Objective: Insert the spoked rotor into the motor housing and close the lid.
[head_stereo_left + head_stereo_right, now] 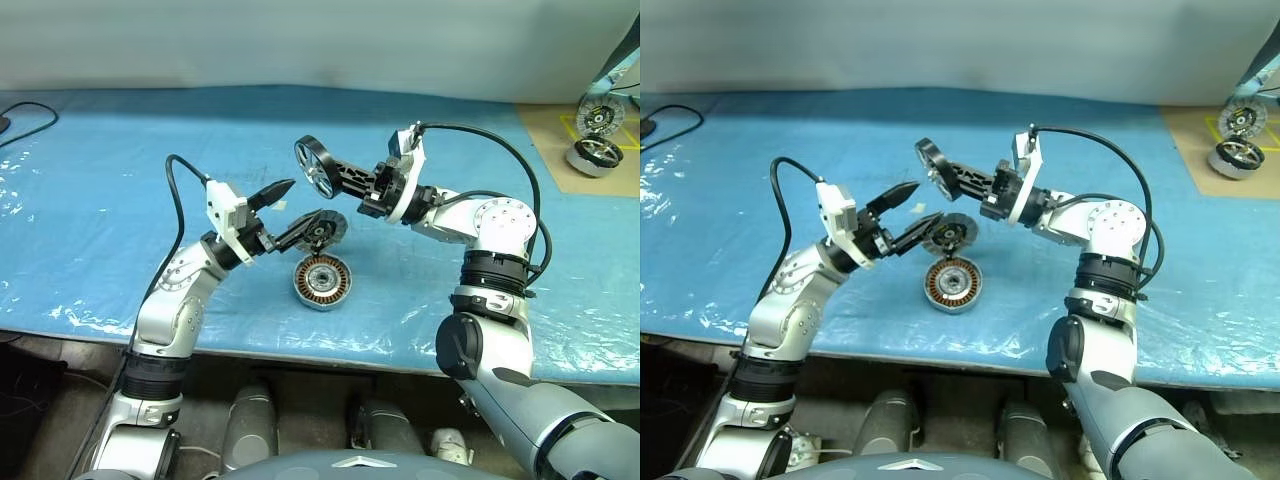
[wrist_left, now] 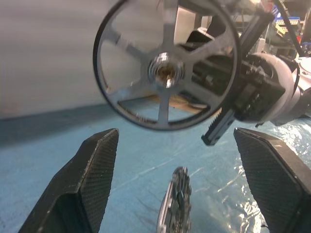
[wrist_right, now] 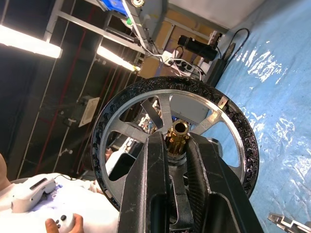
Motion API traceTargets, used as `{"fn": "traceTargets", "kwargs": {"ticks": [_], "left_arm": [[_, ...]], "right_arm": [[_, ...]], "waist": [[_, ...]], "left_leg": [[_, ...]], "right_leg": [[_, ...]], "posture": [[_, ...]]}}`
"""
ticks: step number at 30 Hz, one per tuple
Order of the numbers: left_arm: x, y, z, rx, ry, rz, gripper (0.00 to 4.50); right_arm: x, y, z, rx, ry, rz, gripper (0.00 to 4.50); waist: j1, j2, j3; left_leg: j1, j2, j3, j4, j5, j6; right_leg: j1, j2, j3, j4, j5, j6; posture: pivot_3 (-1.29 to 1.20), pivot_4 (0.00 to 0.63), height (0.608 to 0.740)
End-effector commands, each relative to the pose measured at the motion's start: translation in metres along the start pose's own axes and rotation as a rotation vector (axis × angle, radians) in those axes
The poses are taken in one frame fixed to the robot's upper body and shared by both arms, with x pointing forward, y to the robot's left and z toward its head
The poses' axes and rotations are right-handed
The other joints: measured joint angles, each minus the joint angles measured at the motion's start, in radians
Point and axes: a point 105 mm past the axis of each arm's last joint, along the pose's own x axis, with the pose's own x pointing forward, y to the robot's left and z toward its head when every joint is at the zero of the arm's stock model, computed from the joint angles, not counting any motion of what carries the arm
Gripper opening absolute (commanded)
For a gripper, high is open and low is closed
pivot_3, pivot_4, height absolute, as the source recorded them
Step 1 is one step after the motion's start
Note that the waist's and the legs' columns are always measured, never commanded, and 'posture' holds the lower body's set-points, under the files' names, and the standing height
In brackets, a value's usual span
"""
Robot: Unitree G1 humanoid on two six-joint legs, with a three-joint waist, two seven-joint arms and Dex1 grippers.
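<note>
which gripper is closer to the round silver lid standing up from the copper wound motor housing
Left. The open left gripper has one black finger at the silvery segmented lid; the right gripper sits higher, shut on the dark-rimmed spoked rotor.

Head views evenly lit, bright, diffuse overhead light; soft short shadows under the arms on the blue worktop (image 1: 100, 200); plastic sheet over it shows white glare patches along the near edge and at both sides; wrinkles catch highlights; far wall pale and washed out; mild barrel curve at the frame edges, worktop front bowed. Left wrist view: spoked rotor (image 2: 165, 63) close and soft, slightly blurred; end effector fingers (image 2: 82, 189) dark, textured, fairly sharp; background wall dull grey. Right wrist view: dim room behind, fluorescent tubes (image 3: 24, 41) blown out to white streaks; rotor rim sharp; glare speckles on the sheet; strong wide-angle tilt.
</note>
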Motion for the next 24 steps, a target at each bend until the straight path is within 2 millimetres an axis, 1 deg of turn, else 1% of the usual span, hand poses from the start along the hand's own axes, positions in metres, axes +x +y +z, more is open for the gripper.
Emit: {"fn": "traceTargets", "kwargs": {"ticks": [1, 7, 12, 19, 23, 24], "left_arm": [[0.009, -0.005, 0.017, 0.073, -0.055, -0.017, 3.99], [0.011, -0.004, 0.021, 0.103, -0.061, -0.01, 3.99], [0.011, -0.005, 0.026, 0.09, -0.068, -0.001, 3.99], [0.006, 0.0, 0.02, 0.109, -0.031, 0.019, 3.99], [0.006, 0.003, 0.02, 0.105, -0.036, 0.045, 3.99], [0.006, 0.004, 0.02, 0.103, -0.038, 0.051, 3.59]], "right_arm": [[0.001, 0.013, 0.003, -0.049, -0.01, 0.041, 0.15], [0.002, 0.01, 0.003, -0.063, -0.009, 0.022, 0.15], [0.001, 0.008, 0.004, -0.073, -0.013, 0.006, 0.15], [0.001, 0.003, 0.003, -0.074, -0.01, -0.016, 0.15], [0.002, 0.002, 0.003, -0.076, -0.011, -0.023, 0.15], [0.002, 0.001, 0.003, -0.076, -0.011, -0.024, 0.15]], "waist": [[0.0, 0.0, 0.0], [-0.001, 0.0, 0.0], [0.0, 0.0, 0.0], [-0.001, 0.0, 0.0], [-0.001, 0.0, 0.0], [-0.001, 0.0, 0.0]], "left_leg": [[0.0, 0.0, 0.0, 0.0, 0.0, 0.0], [0.0, 0.0, 0.0, 0.0, 0.0, 0.0], [0.0, 0.0, 0.0, 0.0, 0.0, 0.0], [0.0, 0.0, 0.0, 0.0, 0.0, 0.0], [0.0, 0.0, 0.0, 0.0, 0.0, 0.0], [0.0, 0.0, 0.0, 0.0, 0.0, 0.0]], "right_leg": [[0.0, 0.0, 0.0, 0.0, 0.0, 0.0], [0.0, 0.0, 0.0, 0.0, 0.0, 0.0], [0.0, 0.0, 0.0, 0.0, 0.0, 0.0], [0.0, 0.0, 0.0, 0.0, 0.0, 0.0], [0.0, 0.0, 0.0, 0.0, 0.0, 0.0], [0.0, 0.0, 0.0, 0.0, 0.0, 0.0]], "posture": [[0.0, 0.15, 0.74], [0.0, 0.15, 0.74], [0.0, 0.15, 0.74], [0.0, 0.15, 0.74], [0.0, 0.15, 0.74], [0.0, 0.15, 0.74]]}}
